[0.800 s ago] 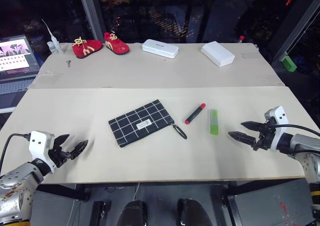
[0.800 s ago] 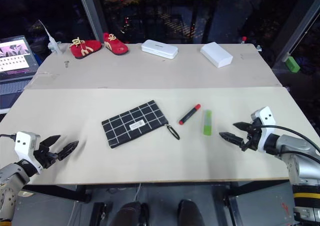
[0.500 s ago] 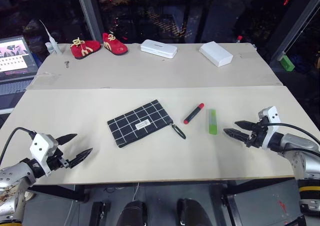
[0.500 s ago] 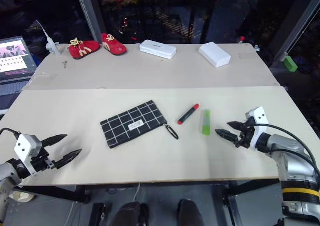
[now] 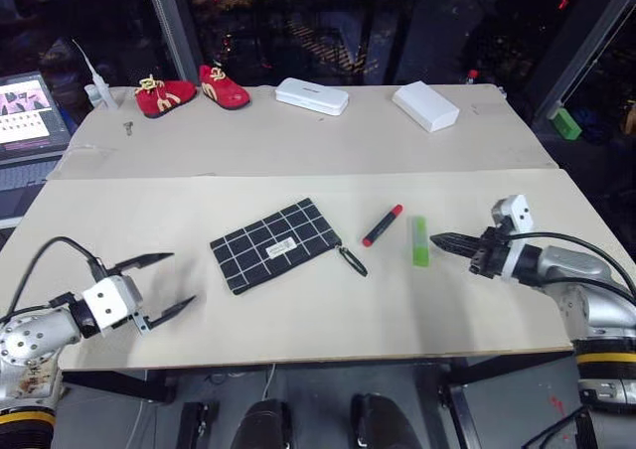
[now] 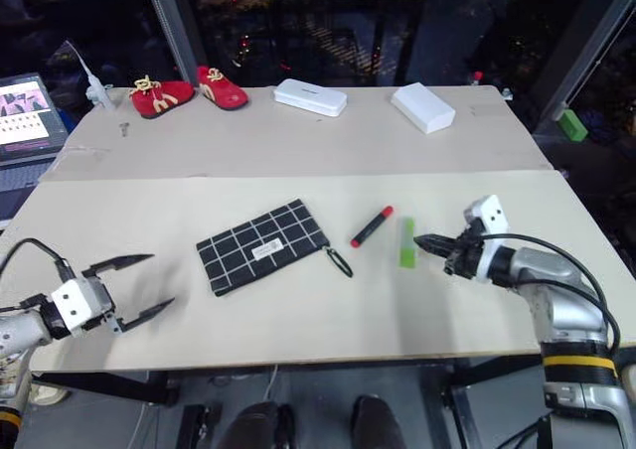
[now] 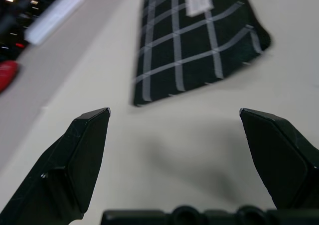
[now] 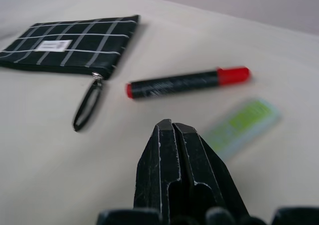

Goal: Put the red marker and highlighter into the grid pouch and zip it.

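Since the earlier frame the right gripper (image 5: 437, 238) has closed its black fingers tip to tip on nothing and advanced to just beside the short lime-green highlighter (image 5: 420, 240), while the left gripper (image 5: 165, 285) has kept its fingers wide, also holding nothing, near the table's front edge. On the pale tabletop (image 5: 298, 161) the highlighter lies near the slim red marker with a mostly black body, which sits at a slant. Left of these rests the flat black fabric grid pouch with white lines (image 5: 274, 244) (white label up), its black zipper pull (image 5: 352, 260) trailing toward the marker.
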You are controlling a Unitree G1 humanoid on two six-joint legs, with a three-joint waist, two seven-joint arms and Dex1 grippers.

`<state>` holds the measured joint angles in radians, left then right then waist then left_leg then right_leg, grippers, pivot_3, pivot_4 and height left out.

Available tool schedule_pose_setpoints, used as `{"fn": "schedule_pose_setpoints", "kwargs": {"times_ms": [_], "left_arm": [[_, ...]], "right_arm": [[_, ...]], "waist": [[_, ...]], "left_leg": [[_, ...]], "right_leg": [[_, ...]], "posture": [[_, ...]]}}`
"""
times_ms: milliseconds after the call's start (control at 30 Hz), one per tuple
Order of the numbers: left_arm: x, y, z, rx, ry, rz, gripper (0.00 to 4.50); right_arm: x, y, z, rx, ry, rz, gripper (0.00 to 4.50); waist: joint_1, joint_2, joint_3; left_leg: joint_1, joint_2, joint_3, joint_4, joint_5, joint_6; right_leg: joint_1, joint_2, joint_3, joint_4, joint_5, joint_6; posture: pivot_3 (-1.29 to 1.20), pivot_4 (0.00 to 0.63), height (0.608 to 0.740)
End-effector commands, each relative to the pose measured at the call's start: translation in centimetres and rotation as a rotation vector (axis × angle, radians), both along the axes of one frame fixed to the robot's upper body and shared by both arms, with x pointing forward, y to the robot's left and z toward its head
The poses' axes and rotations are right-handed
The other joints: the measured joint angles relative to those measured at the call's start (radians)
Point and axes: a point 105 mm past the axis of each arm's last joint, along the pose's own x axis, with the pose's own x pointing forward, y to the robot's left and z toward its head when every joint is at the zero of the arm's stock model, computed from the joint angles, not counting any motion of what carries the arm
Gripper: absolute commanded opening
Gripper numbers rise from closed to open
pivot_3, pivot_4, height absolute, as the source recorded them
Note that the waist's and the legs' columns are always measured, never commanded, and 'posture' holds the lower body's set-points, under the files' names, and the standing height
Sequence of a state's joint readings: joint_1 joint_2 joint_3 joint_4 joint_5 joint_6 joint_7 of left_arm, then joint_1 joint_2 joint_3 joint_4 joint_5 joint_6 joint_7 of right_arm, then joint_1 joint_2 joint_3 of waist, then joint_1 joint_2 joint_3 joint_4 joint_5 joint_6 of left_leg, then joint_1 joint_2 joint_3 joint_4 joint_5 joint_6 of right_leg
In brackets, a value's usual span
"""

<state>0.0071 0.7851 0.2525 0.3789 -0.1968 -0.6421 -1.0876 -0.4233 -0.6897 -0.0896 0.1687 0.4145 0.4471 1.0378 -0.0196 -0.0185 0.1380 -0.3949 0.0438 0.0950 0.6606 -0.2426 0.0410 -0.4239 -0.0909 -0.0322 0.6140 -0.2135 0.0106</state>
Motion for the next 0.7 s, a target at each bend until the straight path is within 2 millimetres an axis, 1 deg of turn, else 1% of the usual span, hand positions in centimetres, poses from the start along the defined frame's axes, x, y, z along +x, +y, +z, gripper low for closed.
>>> {"fn": "schedule_pose_setpoints", "kwargs": {"times_ms": [33, 100, 133, 167, 233, 300, 367, 400, 467, 567, 700], "left_arm": [[0.1, -0.1, 0.2, 0.029, -0.020, -0.029, 4.50], [0.5, -0.5, 0.2, 0.040, -0.023, -0.052, 4.50], [0.6, -0.7, 0.2, 0.044, -0.024, -0.061, 4.50], [0.8, -1.1, 0.2, 0.042, -0.024, -0.072, 4.50], [1.3, -1.9, 0.4, 0.027, -0.032, -0.090, 4.50], [1.7, -2.5, 0.5, 0.017, -0.040, -0.103, 4.50], [1.8, -2.9, 0.5, 0.015, -0.043, -0.110, 4.50], [1.8, -3.1, 0.5, 0.012, -0.045, -0.113, 4.50], [1.9, -3.4, 0.5, 0.003, -0.049, -0.119, 4.50], [1.8, -3.4, 0.3, 0.005, -0.042, -0.123, 4.50], [1.7, -3.4, 0.2, 0.004, -0.033, -0.127, 4.50]], "right_arm": [[1.3, 4.3, 2.3, -0.011, -0.077, 0.097, 0.05], [1.4, 7.4, 3.1, 0.003, -0.105, 0.190, 0.05], [1.4, 8.4, 3.4, 0.004, -0.117, 0.222, 0.05], [1.9, 9.6, 3.2, -0.015, -0.127, 0.226, 0.05], [3.3, 12.0, 2.4, -0.112, -0.173, 0.220, 0.05], [4.2, 13.9, 2.0, -0.152, -0.187, 0.210, 0.05], [4.7, 15.0, 1.6, -0.167, -0.180, 0.209, 0.05], [4.7, 15.5, 0.9, -0.196, -0.171, 0.224, 0.05], [5.2, 16.1, -0.6, -0.250, -0.152, 0.224, 0.05], [5.9, 16.1, -1.9, -0.314, -0.137, 0.214, 0.05], [5.8, 16.0, -3.6, -0.408, -0.125, 0.250, 0.05]], "waist": [[-0.003, 0.000, 0.000], [0.000, 0.000, 0.000], [0.002, 0.000, 0.000], [0.004, 0.000, 0.000], [0.008, 0.000, 0.000], [0.008, 0.000, 0.000], [0.008, 0.000, 0.000], [0.008, 0.000, 0.000], [0.007, 0.000, 0.000], [0.006, 0.000, 0.000], [0.002, 0.000, 0.000]], "left_leg": [[0.001, 0.001, 0.000, 0.000, 0.000, 0.000], [0.001, 0.002, 0.001, 0.000, 0.000, 0.000], [0.001, 0.002, 0.000, 0.000, 0.000, 0.000], [0.001, 0.002, 0.000, 0.000, 0.000, -0.001], [0.001, 0.001, 0.000, 0.000, 0.000, -0.001], [0.000, 0.001, 0.001, 0.000, 0.000, -0.002], [-0.002, 0.000, 0.002, 0.000, 0.000, -0.002], [-0.004, 0.000, 0.002, 0.001, 0.000, -0.002], [-0.005, 0.000, 0.004, 0.001, 0.001, -0.003], [-0.005, 0.000, 0.006, 0.001, 0.001, -0.003], [-0.004, 0.001, 0.007, 0.001, 0.001, -0.004]], "right_leg": [[0.000, 0.001, 0.000, 0.001, 0.000, 0.000], [0.000, 0.001, 0.000, 0.002, 0.000, -0.001], [0.000, 0.001, -0.001, 0.003, 0.000, -0.001], [-0.001, 0.001, -0.001, 0.003, 0.000, -0.001], [-0.001, 0.000, -0.003, 0.005, 0.000, -0.001], [-0.002, 0.000, -0.005, 0.006, 0.000, -0.001], [-0.004, -0.001, -0.006, 0.007, 0.000, -0.001], [-0.005, -0.001, -0.006, 0.011, 0.000, -0.001], [-0.005, -0.001, -0.007, 0.011, 0.000, -0.001], [-0.006, -0.001, -0.008, 0.011, 0.000, -0.001], [-0.006, -0.001, -0.008, 0.011, 0.000, -0.001]], "posture": [[0.00, 0.150, 0.740], [0.00, 0.150, 0.740], [0.00, 0.150, 0.740], [0.00, 0.150, 0.740], [0.00, 0.150, 0.740], [0.00, 0.150, 0.740], [0.00, 0.150, 0.740], [0.00, 0.150, 0.740], [0.00, 0.150, 0.740], [0.00, 0.150, 0.740], [0.00, 0.150, 0.740]]}}
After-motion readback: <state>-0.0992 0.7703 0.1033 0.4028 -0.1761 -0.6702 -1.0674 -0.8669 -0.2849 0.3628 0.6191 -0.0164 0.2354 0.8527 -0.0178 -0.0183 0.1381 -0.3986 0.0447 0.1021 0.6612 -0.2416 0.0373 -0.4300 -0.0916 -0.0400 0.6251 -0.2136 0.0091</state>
